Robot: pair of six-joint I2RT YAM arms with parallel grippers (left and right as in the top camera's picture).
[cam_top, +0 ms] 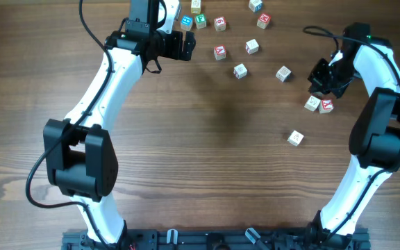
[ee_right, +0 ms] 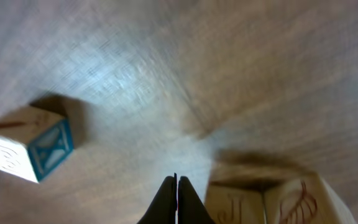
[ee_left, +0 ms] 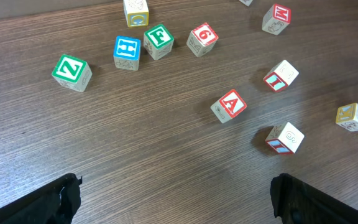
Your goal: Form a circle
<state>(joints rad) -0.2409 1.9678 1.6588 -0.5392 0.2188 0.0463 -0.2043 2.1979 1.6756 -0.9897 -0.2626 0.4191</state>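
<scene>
We count fourteen alphabet cubes (cam_top: 239, 70): the red A cube (cam_top: 219, 52), nine scattered around it, three well apart to its right, and a green Z cube (ee_left: 71, 71) to its left, seen only from the left wrist. Two arms (cam_top: 110, 76).

Left wrist view: the Z cube (ee_left: 71, 70) bears a green Z, the H cube (ee_left: 127, 50) a blue H, the F cube (ee_left: 158, 38) a green F, the M cube (ee_left: 278, 16) a red M, and the A cube (ee_left: 230, 104) a red A. The 6-or-G cube (ee_left: 202, 37) carries a red figure that reads either way. The yellow cube (ee_left: 354, 117) shows a faint B on its side. Other faces are too blurred to read.
</scene>
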